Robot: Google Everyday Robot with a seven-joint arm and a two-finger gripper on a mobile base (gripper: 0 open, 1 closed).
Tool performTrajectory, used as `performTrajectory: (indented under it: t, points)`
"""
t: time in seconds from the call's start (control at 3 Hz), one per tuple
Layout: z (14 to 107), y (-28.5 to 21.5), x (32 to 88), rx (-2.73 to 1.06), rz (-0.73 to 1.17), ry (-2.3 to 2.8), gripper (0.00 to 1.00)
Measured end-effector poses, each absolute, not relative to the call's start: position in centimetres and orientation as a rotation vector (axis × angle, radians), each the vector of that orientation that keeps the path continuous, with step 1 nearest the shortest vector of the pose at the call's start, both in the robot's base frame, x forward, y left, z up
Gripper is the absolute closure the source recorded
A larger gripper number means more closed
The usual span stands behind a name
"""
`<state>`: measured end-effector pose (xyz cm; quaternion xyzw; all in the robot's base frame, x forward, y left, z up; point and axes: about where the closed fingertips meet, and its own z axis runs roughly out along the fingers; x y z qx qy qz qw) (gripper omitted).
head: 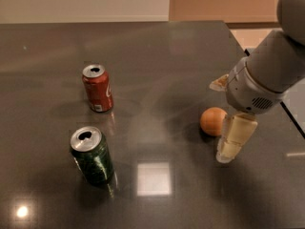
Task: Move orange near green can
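Note:
The orange (pixel 212 121) lies on the dark table (pixel 157 56) at the right. The green can (pixel 92 155) stands upright at the front left, far from the orange. My gripper (pixel 232 140) hangs from the grey arm at the right and is low above the table just right of and slightly in front of the orange, very close to it or touching it. It holds nothing that I can see.
A red can (pixel 97 88) with white lettering stands upright behind the green can, left of centre. The table's right edge (pixel 286 109) runs just behind the arm. Lamp glare shows on the tabletop in front.

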<state>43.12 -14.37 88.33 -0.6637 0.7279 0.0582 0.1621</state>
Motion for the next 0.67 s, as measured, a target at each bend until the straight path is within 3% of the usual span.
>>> performTrajectory:
  t: [0.67]
  points:
    - [86.0,-14.3,44.0,-1.907,0.192,2.073,0.0]
